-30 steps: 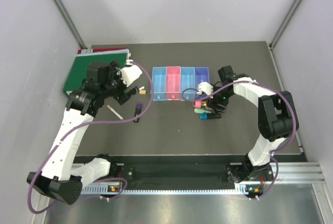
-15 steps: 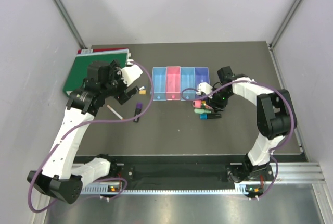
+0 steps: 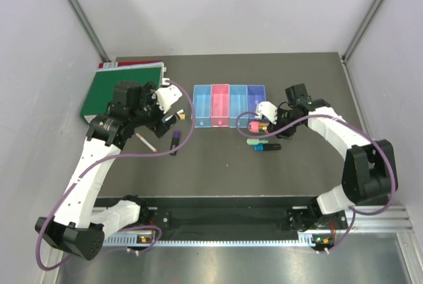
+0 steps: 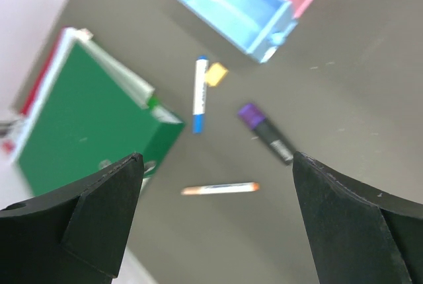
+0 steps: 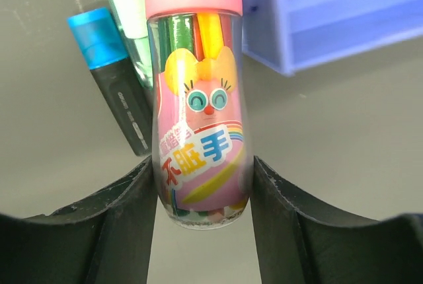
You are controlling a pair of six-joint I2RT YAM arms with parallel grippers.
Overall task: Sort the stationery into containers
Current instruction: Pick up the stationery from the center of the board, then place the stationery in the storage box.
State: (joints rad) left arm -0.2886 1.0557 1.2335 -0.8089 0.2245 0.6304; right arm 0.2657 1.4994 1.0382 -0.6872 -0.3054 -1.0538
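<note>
Tube [image 5: 198, 132] w/ pink cap clamped btwn right fingers [image 5: 112, 218]; cartoon label visible only in wrist cam. Top cam shows it just beside bins [image 3: 228, 106]. Left fingers [image 4: 99, 211] apart above pens [image 4: 199, 96] on table [image 3: 211, 172].

A clear tube [image 5: 198, 99] with a pink cap and a cartoon face sits clamped between the right pincer's [image 5: 201, 168] fingers, cap end pointing away. Just beyond it to the left, a blue-capped black marker [image 5: 119, 92] and a green pen [image 5: 127, 6] lie side by side, with the purple end of the four joined bins [image 3: 228, 106] beyond to the right. Under the left pincer [image 4: 215, 158] lie an orange-tipped pen [image 4: 219, 189], a purple marker [image 4: 264, 132], a blue-tipped pen [image 4: 199, 94] and a yellow piece [image 4: 215, 74] just beside it.
</note>
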